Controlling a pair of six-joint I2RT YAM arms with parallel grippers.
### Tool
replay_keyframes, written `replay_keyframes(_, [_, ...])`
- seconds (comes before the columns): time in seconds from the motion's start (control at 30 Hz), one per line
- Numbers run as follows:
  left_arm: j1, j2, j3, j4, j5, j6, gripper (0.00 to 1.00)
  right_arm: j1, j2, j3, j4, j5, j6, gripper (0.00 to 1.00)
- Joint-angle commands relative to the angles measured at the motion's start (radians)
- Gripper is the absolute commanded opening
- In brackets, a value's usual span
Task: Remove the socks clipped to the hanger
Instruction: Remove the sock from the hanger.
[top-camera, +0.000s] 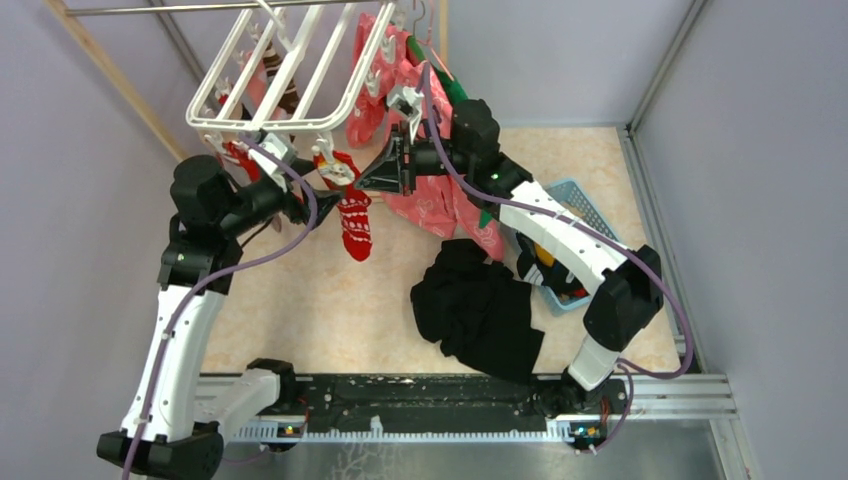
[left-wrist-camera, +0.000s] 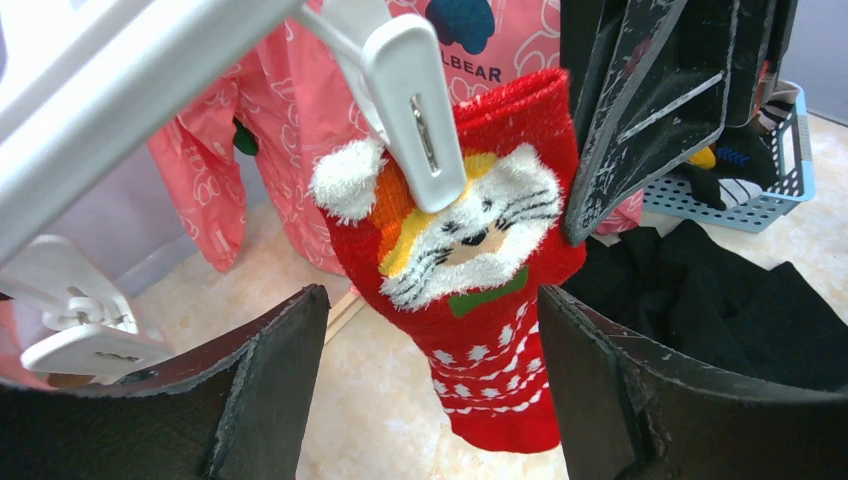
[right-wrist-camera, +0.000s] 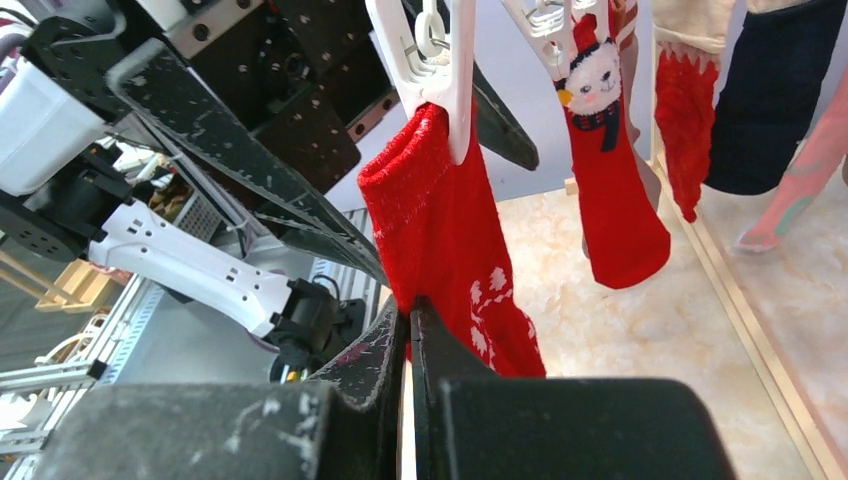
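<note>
Hanger: white plastic rack (top-camera: 290, 70) with crossbars, up at the top left of the overhead view; its small clips hang down under the frame.
Red cat sock: the sock (left-wrist-camera: 470, 300) hangs under the near edge of the hanger. One white clip (left-wrist-camera: 415, 110) bites its cuff, and the toe points down.
Left gripper: the gripper (left-wrist-camera: 432, 300) is below the hanger's near edge and stands wide. Its fingers (left-wrist-camera: 270, 390) are on both sides of the cat sock and do not touch it.
Right gripper: the gripper (right-wrist-camera: 410, 325) comes from the hanger's right side with the jaws pressed together. The tip touches the side edge of the cat sock; I cannot tell if cloth is between them.
Other socks: a snowman sock (right-wrist-camera: 610, 180), a navy sock (right-wrist-camera: 765, 100) and a pale pink sock (right-wrist-camera: 800, 180) are clipped further back under the hanger.
Pink shirt: the shirt (top-camera: 440, 210) hangs just beside the hanger's right end.
Black cloth heap: the heap (top-camera: 480, 310) lies on the floor, below and to the right of the hanger.
Blue basket: the basket (top-camera: 585, 205) is on the floor, well apart from the hanger, to its right.
</note>
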Motion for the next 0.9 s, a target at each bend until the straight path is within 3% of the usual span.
replay_keyframes(0.0, [0.024,0.002,-0.034,0.106,0.094,-0.05,0.82,-0.008,-0.031,0.003,0.06,-0.03,0.022,0.0])
replay_keyframes(0.13, [0.029,0.03,-0.05,0.164,0.189,-0.078,0.8,-0.008,-0.028,0.003,0.063,-0.03,0.026,0.0])
replay_keyframes(0.27, [0.033,0.049,-0.065,0.226,0.296,-0.12,0.71,-0.008,-0.029,0.003,0.062,-0.028,0.027,0.0])
replay_keyframes(0.37, [0.041,0.047,-0.086,0.252,0.339,-0.143,0.55,-0.008,-0.028,0.004,0.061,-0.021,0.032,0.0])
replay_keyframes(0.5, [0.059,0.028,-0.12,0.271,0.374,-0.157,0.24,-0.01,-0.02,0.023,0.051,-0.006,0.041,0.01])
replay_keyframes(0.63, [0.075,0.021,-0.141,0.308,0.414,-0.204,0.02,-0.008,0.002,0.073,0.044,0.002,0.057,0.25])
replay_keyframes(0.7, [0.081,0.019,-0.146,0.323,0.43,-0.224,0.0,-0.009,0.02,0.104,0.057,0.001,0.086,0.35])
replay_keyframes(0.77, [0.086,0.02,-0.15,0.339,0.449,-0.241,0.0,-0.009,0.042,0.14,0.078,-0.004,0.118,0.51])
replay_keyframes(0.87, [0.095,0.02,-0.165,0.374,0.47,-0.291,0.0,-0.008,0.081,0.187,0.099,-0.016,0.165,0.65])
